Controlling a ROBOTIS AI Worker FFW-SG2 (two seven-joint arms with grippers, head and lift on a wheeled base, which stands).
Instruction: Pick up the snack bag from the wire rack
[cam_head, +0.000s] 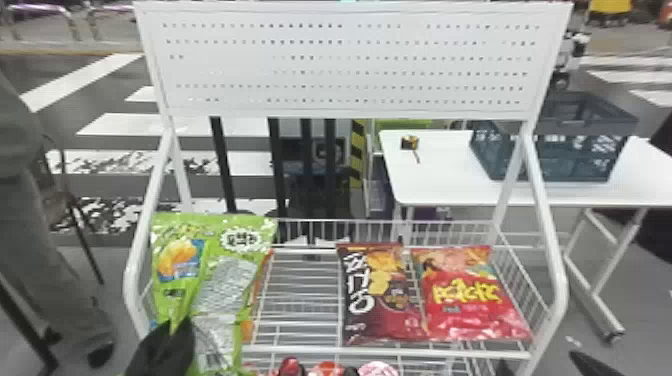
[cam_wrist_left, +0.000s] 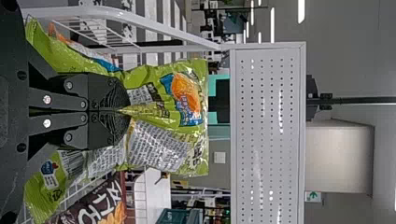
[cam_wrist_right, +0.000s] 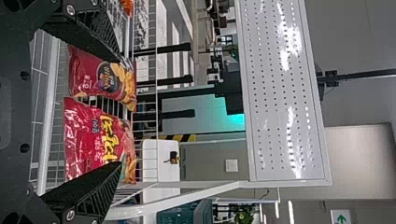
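In the head view my left gripper (cam_head: 165, 347) is at the lower left, in front of the green snack bag (cam_head: 225, 270), which stands upright above the rack's left side. The left wrist view has the left gripper (cam_wrist_left: 122, 111) shut on a pinched fold of the green snack bag (cam_wrist_left: 163, 144), the bag's top spreading beyond the fingertips. My right gripper (cam_wrist_right: 119, 109) stands open in the right wrist view, its fingers apart before the red snack bag (cam_wrist_right: 95, 140) and the dark red bag (cam_wrist_right: 100, 77), holding neither. Both lie on the wire rack (cam_head: 300, 352).
A white perforated panel (cam_head: 350, 65) rises over the rack between slanted white posts. More packages (cam_head: 325, 369) sit at the bottom edge, below the rack's front rail. Behind to the right, a white table (cam_head: 440, 187) bears a dark crate (cam_head: 555, 155).
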